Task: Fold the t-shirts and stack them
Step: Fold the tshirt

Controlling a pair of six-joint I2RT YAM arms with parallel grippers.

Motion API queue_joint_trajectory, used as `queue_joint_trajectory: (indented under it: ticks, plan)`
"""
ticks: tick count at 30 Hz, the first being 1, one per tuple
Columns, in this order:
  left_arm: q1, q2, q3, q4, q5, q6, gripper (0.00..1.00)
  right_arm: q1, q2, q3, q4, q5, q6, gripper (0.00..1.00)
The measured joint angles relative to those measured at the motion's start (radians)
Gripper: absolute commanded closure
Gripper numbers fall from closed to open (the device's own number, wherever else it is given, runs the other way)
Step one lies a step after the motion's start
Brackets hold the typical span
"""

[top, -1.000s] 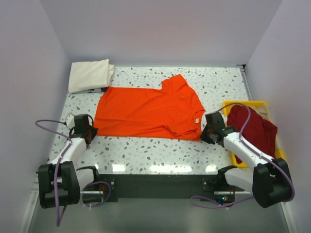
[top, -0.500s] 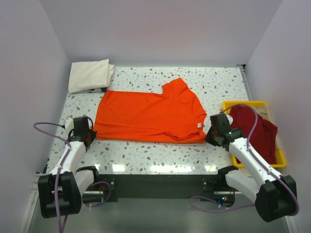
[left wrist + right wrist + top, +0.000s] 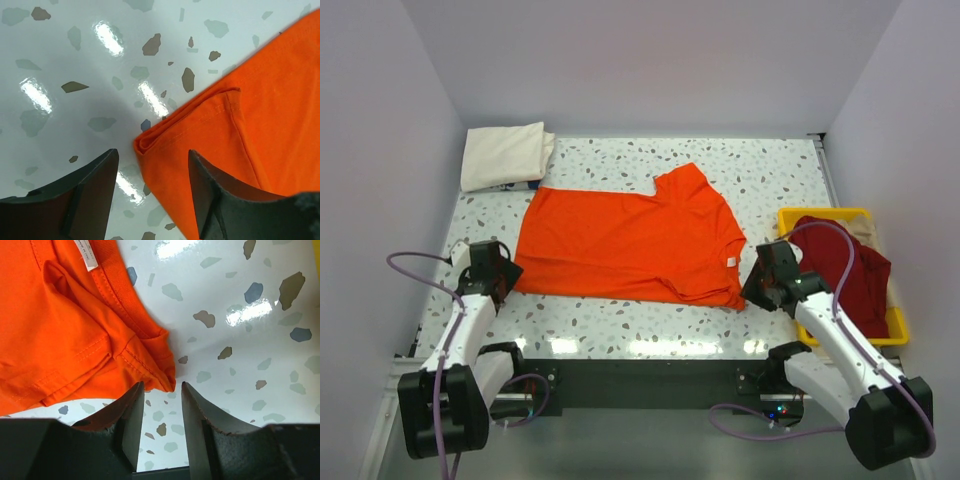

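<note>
Bench (image 3: pixel 760 170), speckled grey-white and glossy, with light walls on three sides.

Orange t-shirt (image 3: pixel 630 240) lies mid-bench, spread mostly flat. It runs lengthwise left to right with the collar end toward the right. One sleeve sticks up toward the far edge. White neck label (image 3: pixel 729 259) shows near the right end.

Left hand (image 3: pixel 508 272) sits low at the shirt's near-left corner. Wrist view: left hand (image 3: pixel 152 155) is open, fingers (image 3: pixel 90 190) spread wide. The folded corner of the orange cloth rests on the bench between them. One finger is over bare bench and the other overlaps the cloth from above. No pinch visible.

Right hand (image 3: pixel 760 283) sits low at the shirt's near-right corner, just beside the collar end. Wrist view: right hand (image 3: pixel 161 386) has its jaws parted by a narrow gap, with nothing clamped. The bunched corner of the shirt ends right at the fingertips, and bare bench shows in the gap. Neck label (image 3: pixel 86 252) and ribbed collar are at the top left of that view.

Cream t-shirt (image 3: pixel 503 155) is folded at the far-left corner of the bench, well apart from both hands.

Dark red t-shirt (image 3: pixel 840 270) is heaped loosely in the yellow tray (image 3: pixel 820 214) at the right edge, spilling over its right side.
</note>
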Motion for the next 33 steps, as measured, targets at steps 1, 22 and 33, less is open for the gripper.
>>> queue_joint_trajectory:
  ticks: [1, 22, 33]
  plan:
    - [0.0, -0.009, 0.004, -0.008, 0.0, 0.005, 0.35, 0.0, 0.0, 0.001, 0.0, 0.0, -0.002, 0.6]
    - [-0.723, 0.25, 0.241, 0.175, 0.042, 0.055, 0.34, 0.152, 0.243, 0.067, 0.274, -0.085, 0.016, 0.6]
    - [-0.976, 0.557, 0.405, 0.348, 0.137, 0.073, 0.32, 0.151, 0.242, 0.014, 0.315, -0.062, 0.035, 0.58]
